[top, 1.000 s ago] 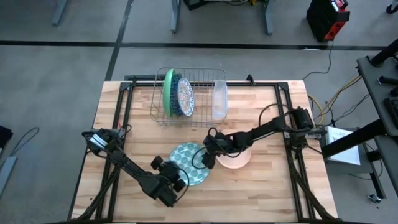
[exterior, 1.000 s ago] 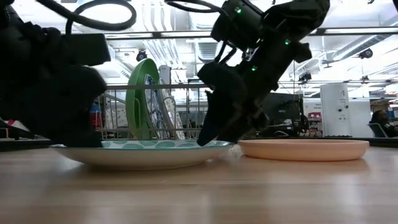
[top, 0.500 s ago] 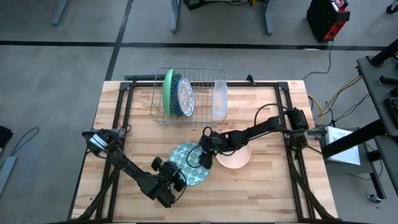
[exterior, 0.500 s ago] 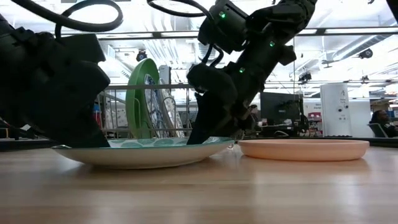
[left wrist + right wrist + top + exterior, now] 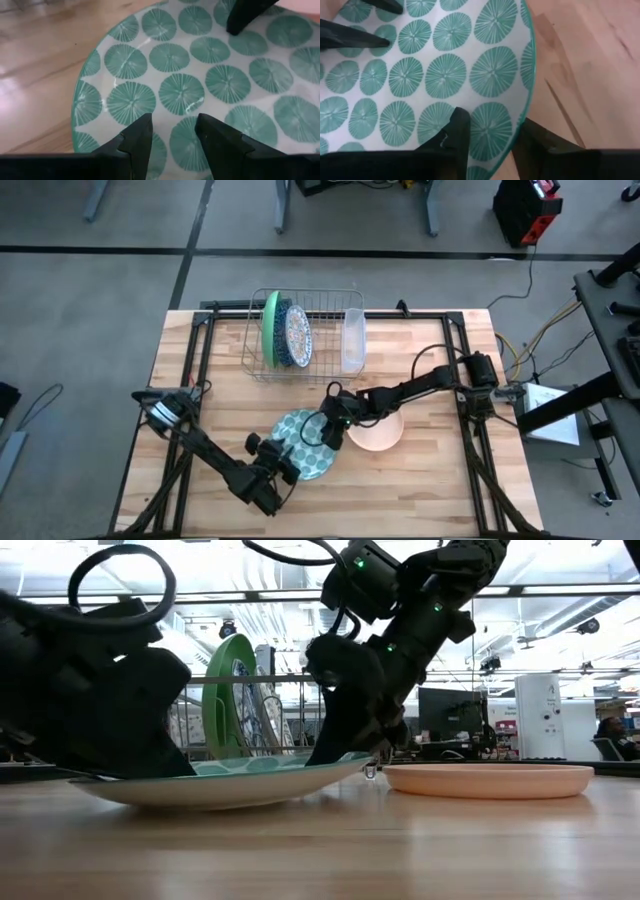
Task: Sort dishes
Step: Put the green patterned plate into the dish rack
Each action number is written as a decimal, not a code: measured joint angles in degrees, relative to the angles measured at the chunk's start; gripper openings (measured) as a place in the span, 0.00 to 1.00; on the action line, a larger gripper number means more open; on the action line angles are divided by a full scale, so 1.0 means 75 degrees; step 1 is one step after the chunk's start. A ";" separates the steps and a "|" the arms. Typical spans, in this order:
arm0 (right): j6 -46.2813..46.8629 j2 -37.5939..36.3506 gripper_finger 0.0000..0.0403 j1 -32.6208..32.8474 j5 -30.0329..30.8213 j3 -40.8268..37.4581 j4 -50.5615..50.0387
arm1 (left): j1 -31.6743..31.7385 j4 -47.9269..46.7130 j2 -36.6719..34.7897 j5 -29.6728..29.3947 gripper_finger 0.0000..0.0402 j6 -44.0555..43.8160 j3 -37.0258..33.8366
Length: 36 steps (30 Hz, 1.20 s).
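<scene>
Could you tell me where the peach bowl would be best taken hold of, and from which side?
By its thin rim: the bowl lies flat and shallow on the table, so one finger goes inside and one outside, coming from above on its right side, away from the dotted plate.

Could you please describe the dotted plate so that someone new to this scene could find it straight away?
On the wooden table, in front of the wire rack holding upright plates, the white plate with green dots lies between the left gripper and right gripper, one edge lifted. Beside it sits a plain peach-pink bowl; only this plate has teal fan-like dots.
</scene>
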 joint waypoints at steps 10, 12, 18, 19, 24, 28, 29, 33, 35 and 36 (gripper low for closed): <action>-0.0029 -0.0114 0.08 -0.0146 0.0055 -0.0009 0.0252 | -0.0042 -0.0782 0.0023 -0.0593 0.38 -0.0061 0.0428; -0.0138 -0.0162 0.05 -0.0157 0.0066 -0.0003 0.0328 | -0.0066 -0.1367 0.0039 -0.0649 0.38 -0.0056 0.0732; -0.0770 -0.0454 0.02 -0.0103 0.0033 0.0006 0.0304 | -0.0089 -0.3853 0.0061 -0.0879 0.38 -0.0484 0.1865; -0.0822 -0.0505 0.02 -0.0082 0.0000 -0.0007 0.0228 | -0.0115 -0.4155 0.0058 -0.0926 0.38 -0.0606 0.1993; -0.1206 -0.0704 0.00 -0.0077 0.0175 -0.0015 0.0169 | -0.0284 -0.5347 0.0046 -0.1039 0.38 -0.1159 0.2425; -0.1793 -0.0741 0.00 0.0117 0.0828 -0.0015 0.0219 | -0.0561 -0.6442 -0.0067 -0.1620 0.38 -0.2388 0.2837; -0.1956 -0.0767 0.00 0.0174 0.0985 -0.0015 0.0224 | -0.0686 -0.6768 -0.0161 -0.1796 0.38 -0.2753 0.2928; -0.2536 -0.0892 0.00 0.0477 0.1851 -0.0015 0.0258 | -0.1308 -0.6949 -0.0881 -0.2237 0.38 -0.3398 0.2908; -0.3030 -0.1028 0.00 0.0699 0.2520 -0.0015 0.0256 | -0.1653 -0.6485 -0.1349 -0.2292 0.38 -0.3059 0.2767; -0.3312 -0.1118 0.00 0.0831 0.2923 -0.0015 0.0256 | -0.1837 -0.6296 -0.1558 -0.2291 0.38 -0.2873 0.2691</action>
